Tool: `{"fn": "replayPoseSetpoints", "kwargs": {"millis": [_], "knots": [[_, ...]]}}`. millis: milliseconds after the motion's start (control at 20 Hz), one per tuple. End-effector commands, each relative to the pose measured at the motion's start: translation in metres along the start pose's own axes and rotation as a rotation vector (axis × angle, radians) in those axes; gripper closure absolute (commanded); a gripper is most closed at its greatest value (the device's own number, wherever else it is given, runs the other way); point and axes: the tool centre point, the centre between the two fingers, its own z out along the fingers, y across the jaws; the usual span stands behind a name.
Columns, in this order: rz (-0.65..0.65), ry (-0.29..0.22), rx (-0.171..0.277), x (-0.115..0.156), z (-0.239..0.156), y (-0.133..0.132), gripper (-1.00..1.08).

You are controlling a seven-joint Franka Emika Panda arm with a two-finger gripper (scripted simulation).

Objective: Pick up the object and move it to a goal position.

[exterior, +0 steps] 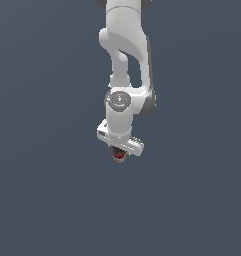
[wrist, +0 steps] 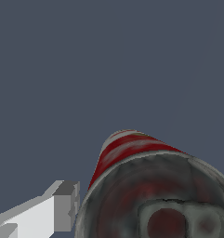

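The soup can (exterior: 120, 157) has a red-and-white label and a dark metal top. In the exterior view only its lower part shows, just under the white hand. My gripper (exterior: 120, 154) points down and is closed around it. In the wrist view the can (wrist: 132, 153) fills the lower right and looks tilted, with its dark top very close to the camera. One finger (wrist: 64, 207) lies against the can's side. The other finger is out of view.
A plain dark grey-blue surface fills both views. The white arm (exterior: 124, 60) comes down from the top of the exterior view. No goal marker or other object shows.
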Motion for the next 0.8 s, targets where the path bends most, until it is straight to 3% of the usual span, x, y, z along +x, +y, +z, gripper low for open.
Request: {"fn": "replayPoseSetpoints", "kwargs": {"millis": [0, 50, 750], "knots": [[0.0, 0.001, 0.001, 0.0009, 0.0018, -0.0006, -0.92], [0.0, 0.001, 0.001, 0.0009, 0.0018, -0.0006, 1.08], [0.0, 0.001, 0.002, -0.0006, -0.003, -0.0012, 1.08]]}}
